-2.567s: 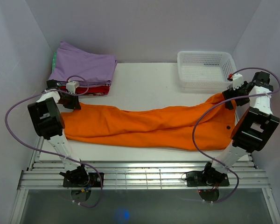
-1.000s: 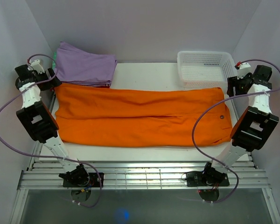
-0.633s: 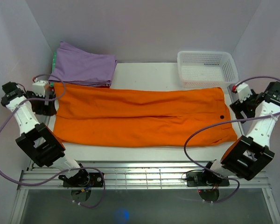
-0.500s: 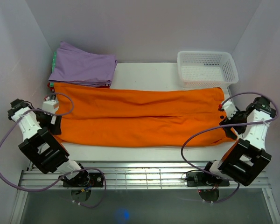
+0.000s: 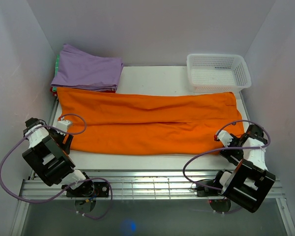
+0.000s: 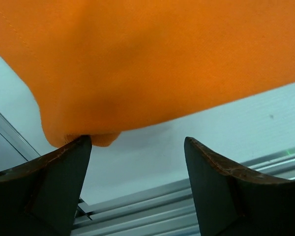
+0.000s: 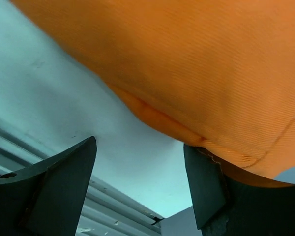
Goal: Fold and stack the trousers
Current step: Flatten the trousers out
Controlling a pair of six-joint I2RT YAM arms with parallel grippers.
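At the near corners of the orange trousers point(image 5: 147, 123), left gripper point(image 6: 137, 187) and right gripper point(image 7: 140, 182) hang open; a shallow pinch could catch one layer and fold crooked.

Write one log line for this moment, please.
trousers: spread flat | left fingers: open, at near corner | right fingers: open, at near corner
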